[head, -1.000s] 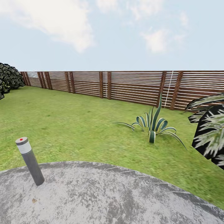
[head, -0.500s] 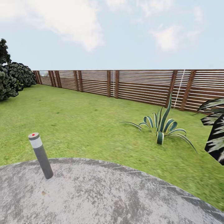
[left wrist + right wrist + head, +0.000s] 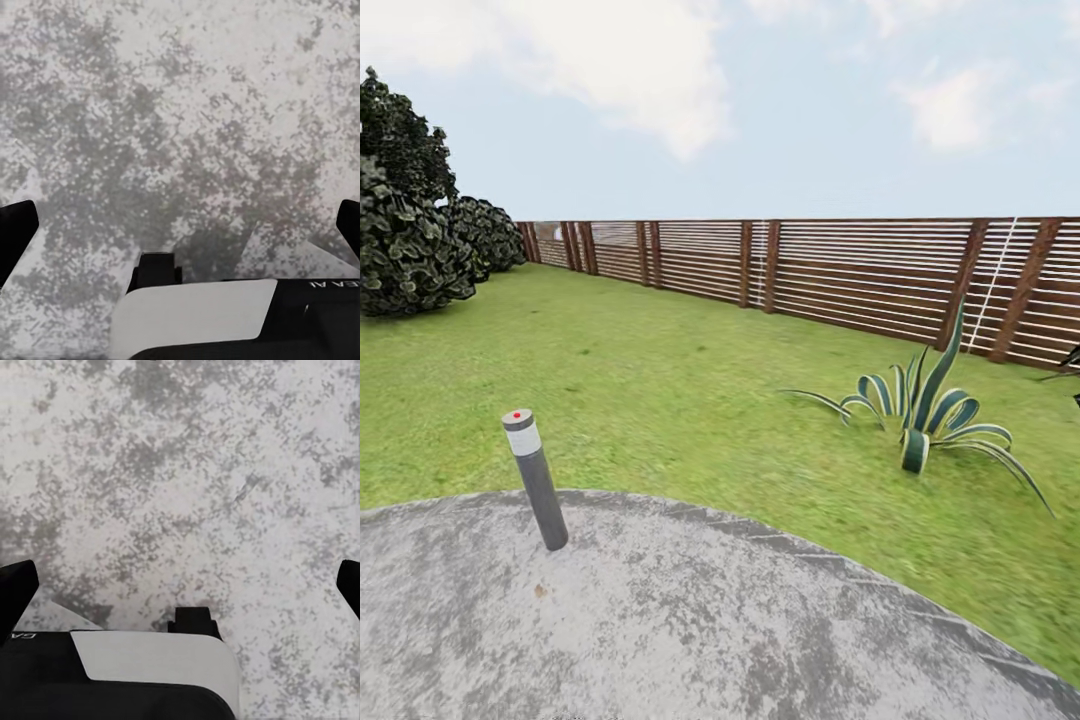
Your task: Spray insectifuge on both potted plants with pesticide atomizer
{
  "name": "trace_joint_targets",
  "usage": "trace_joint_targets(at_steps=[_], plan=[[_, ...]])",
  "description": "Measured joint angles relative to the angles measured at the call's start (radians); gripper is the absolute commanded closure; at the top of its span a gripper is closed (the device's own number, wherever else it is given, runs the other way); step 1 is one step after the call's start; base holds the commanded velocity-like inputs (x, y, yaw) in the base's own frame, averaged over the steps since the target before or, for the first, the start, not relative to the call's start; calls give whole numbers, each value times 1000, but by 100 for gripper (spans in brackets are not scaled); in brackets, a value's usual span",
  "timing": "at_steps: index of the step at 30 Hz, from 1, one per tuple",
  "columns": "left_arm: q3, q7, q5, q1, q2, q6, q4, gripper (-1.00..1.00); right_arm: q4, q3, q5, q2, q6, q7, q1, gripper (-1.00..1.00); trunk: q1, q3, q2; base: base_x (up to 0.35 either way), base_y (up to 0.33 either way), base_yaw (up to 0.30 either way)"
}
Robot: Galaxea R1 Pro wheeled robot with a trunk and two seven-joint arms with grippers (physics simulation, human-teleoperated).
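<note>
The garden lies ahead of me in the head view: green lawn, a brown slatted fence behind it and the round grey mottled stone patio under me. The pesticide atomizer and the potted plants are out of view. My left gripper hangs open over the patio stone, its black fingertips far apart with nothing between them. My right gripper is open in the same way above the stone, fingertips wide apart.
A grey bollard lamp with a red dot stands at the patio's far left edge. A striped blue-green agave grows on the lawn at the right. Dark bushes fill the left end of the lawn.
The whole head picture has shifted right, so the camera has turned left. The bushes have come into view at the left, and the dark palm fronds have left at the right.
</note>
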Motion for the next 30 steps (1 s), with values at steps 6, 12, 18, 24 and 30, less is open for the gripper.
trace_joint_targets(at_steps=[6,12,18,24,30], plan=[[-1,0,0,0,0,0,0,-100,-1,0,0,-1,0,0,0,-100,0,-6,0,0,0,238],[-1,0,0,0,0,0,0,-100,-4,0,0,-1,0,-1,0,-100,0,-12,0,0,0,238],[-2,0,0,0,0,0,0,-100,-2,0,0,-1,0,-1,0,-100,0,-19,0,0,0,238],[-3,0,0,0,0,0,0,-100,-1,0,0,0,0,-1,0,-100,0,-25,0,0,0,238],[-3,0,0,0,0,0,0,-100,-1,0,0,0,0,-1,0,-100,0,-31,0,0,0,238]])
